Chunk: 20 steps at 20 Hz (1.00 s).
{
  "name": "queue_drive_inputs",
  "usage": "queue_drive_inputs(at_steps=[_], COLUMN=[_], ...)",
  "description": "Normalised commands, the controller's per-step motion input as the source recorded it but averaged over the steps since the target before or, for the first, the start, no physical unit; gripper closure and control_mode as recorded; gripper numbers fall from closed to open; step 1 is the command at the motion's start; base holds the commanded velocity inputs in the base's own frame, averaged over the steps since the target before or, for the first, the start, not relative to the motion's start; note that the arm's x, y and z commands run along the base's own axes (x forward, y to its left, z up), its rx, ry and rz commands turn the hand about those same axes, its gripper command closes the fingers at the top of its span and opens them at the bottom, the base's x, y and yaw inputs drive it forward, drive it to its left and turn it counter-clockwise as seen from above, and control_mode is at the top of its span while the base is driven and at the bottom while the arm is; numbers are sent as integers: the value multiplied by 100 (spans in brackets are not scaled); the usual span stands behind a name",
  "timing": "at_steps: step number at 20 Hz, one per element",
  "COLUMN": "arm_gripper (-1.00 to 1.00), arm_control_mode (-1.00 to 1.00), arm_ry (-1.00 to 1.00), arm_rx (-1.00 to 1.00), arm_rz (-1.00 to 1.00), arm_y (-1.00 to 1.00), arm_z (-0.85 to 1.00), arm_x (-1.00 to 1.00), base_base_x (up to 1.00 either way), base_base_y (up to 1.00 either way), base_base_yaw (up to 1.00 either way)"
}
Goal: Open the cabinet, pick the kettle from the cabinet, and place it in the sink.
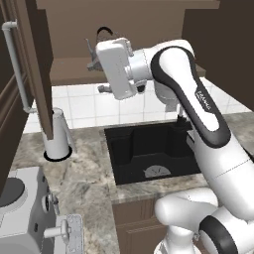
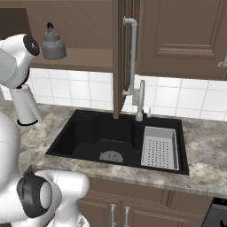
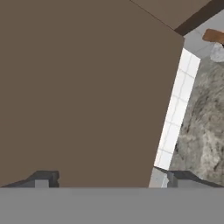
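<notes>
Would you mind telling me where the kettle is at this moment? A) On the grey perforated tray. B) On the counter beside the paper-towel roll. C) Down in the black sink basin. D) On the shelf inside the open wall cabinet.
D: the kettle stands on the lighter shelf of the cabinet, whose doors stand open, above the sink, with no gripper around it.

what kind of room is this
A kitchen, rendered rather than real: a black sink is set in a marbled counter, a tiled wall runs behind it, and a kettle sits on the shelf of an open wall cabinet.
</notes>
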Motion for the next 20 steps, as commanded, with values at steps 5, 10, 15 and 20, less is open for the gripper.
queue_drive_inputs(at_steps=[5, 10, 15, 20], arm_gripper=[-100, -100, -100, -100], arm_control_mode=[-100, -100, -100, -100], arm_ry=[-27, -30, -36, -26], arm_rx=[-24, -23, -22, -18], arm_rz=[1, 1, 1, 0], arm_y=[-34, -34, -32, -32], arm_z=[7, 6, 5, 4], arm_x=[-7, -5, -4, 0], base_base_x=[0, 0, 0, 0], base_base_y=[0, 0, 0, 0], base_base_yaw=[0, 0, 0, 0])
